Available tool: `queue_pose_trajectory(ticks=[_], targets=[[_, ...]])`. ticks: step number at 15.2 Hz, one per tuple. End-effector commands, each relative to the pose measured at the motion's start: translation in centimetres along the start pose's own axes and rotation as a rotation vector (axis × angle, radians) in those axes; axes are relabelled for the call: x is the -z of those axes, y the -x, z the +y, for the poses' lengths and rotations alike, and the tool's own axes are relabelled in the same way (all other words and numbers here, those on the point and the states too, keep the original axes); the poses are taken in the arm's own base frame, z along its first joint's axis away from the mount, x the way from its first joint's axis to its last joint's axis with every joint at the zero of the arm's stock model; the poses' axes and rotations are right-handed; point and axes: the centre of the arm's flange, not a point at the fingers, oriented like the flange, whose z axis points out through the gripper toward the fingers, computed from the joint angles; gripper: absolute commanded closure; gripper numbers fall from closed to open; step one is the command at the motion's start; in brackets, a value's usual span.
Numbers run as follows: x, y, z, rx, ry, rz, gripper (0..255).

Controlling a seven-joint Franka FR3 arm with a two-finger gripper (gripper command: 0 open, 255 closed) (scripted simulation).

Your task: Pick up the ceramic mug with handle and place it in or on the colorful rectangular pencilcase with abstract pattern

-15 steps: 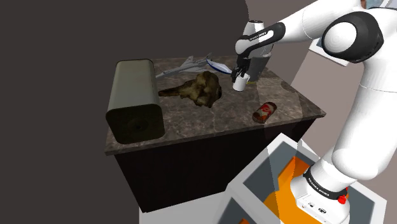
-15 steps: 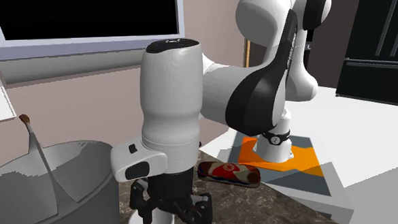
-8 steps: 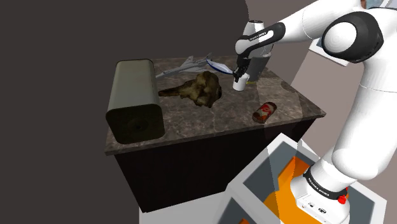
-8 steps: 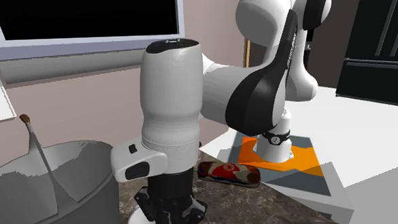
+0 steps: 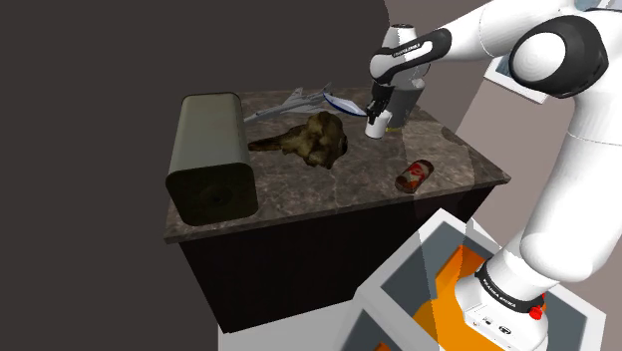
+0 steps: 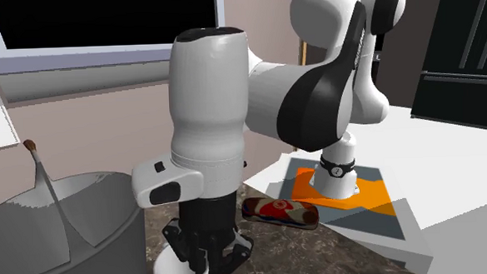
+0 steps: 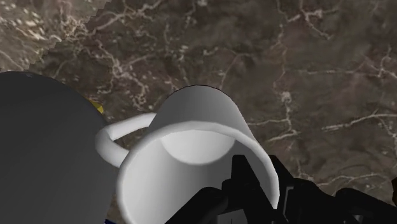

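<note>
The gripper (image 5: 378, 112) pinches the white mug (image 5: 376, 128) by its rim, upper middle of the shoulder view, so the grasp looks done. What is left, I judge: carry it down-right to the red patterned pencil case (image 5: 415, 175) and release.

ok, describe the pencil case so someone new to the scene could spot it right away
Find the dark marbled counter and follow it toward the robot's stand, the shoulder view's right. The pencil case lies alone there near the edge. It is the only red patterned thing, unlike the white mug in the gripper, the brown lump and the big grey box.
</note>
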Motion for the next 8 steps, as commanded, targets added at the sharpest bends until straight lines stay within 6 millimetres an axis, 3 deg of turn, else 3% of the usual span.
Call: queue_pose_trajectory(ticks=[1,8], targets=[[1.1,0.0,0.2,0.0,0.0,0.0,255],[4.8,-0.3,0.5,0.0,0.0,0.0,255]])
